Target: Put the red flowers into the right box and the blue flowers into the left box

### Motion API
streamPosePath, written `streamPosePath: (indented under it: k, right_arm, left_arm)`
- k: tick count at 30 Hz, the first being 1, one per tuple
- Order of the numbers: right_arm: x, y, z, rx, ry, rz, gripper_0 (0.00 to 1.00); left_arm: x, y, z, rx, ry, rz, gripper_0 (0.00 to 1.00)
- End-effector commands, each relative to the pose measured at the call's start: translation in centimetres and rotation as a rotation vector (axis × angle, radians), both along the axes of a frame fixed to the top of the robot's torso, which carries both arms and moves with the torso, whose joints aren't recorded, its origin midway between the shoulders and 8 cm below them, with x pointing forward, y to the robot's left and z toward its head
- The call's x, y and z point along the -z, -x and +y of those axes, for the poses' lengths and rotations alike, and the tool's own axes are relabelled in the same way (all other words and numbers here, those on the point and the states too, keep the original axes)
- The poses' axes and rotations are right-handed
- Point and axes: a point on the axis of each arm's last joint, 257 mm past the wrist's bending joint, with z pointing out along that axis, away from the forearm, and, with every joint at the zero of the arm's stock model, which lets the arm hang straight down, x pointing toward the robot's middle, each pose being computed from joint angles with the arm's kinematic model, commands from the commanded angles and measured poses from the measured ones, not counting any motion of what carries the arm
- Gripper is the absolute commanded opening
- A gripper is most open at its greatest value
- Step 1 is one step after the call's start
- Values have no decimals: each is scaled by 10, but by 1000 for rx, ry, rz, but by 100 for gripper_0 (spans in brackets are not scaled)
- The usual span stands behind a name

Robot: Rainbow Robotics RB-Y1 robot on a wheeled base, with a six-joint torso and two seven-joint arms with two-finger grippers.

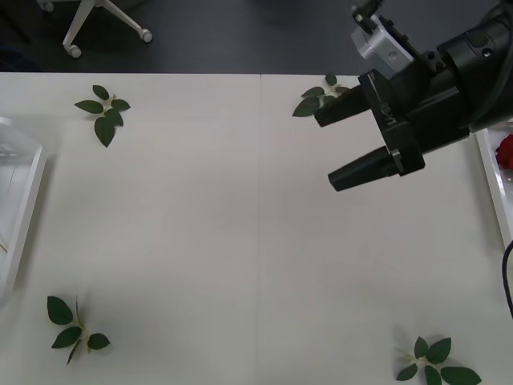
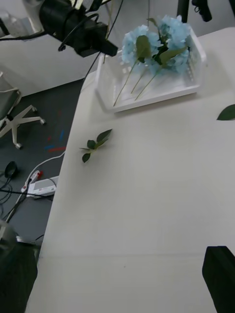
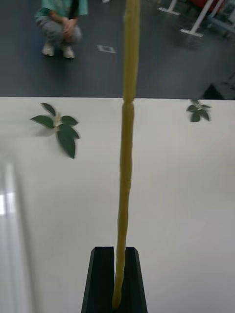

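The wide white worktop (image 1: 240,241) fills most of the front view, with a faint seam running down its middle. Beyond its far edge lies dark grey floor (image 1: 240,32), where the white wheeled base of a chair (image 1: 96,28) stands.

On the robot's left edge of the worktop sits the left box (image 1: 18,200), a shallow white translucent plastic tray with a raised rim. In the right wrist view this tray (image 2: 147,93) holds the blue flowers (image 2: 156,41), pale sky-blue clusters on thin tan-green stems with dark leaves. At the robot's right edge the right box (image 1: 490,172), a like white tray, shows a bit of the red flowers (image 1: 505,152) inside it.

The right pincer (image 1: 341,144), black and bulky, hangs over the far right part of the worktop, its two fingers spread apart with nothing between them.

The left pincer (image 3: 116,274) is closed on a thin yellow-green stem (image 3: 126,146) rising upright from between its black fingers.

Four small green leaf sprigs lie loose near the worktop's corners: far left (image 1: 104,112), far right (image 1: 317,100), near left (image 1: 72,325) and near right (image 1: 437,362).
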Motion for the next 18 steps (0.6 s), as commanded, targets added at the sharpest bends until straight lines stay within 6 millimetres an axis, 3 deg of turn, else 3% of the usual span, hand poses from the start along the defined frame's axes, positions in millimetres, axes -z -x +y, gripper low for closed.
streamPosePath:
  k: [1,6,9,18]
  right_arm:
    - [13,14,-23,-9,59,-26,100]
    - [54,19,-55,56,189,-26,100]
    - [75,23,-69,100,243,-35,100]
    - [106,27,-86,160,325,-54,100]
  left_arm:
    - [5,-1,36,-69,-196,24,0]
    - [24,3,83,-168,-361,76,0]
    - [40,6,107,-234,-353,139,0]
    - [85,1,170,-374,-350,254,0]
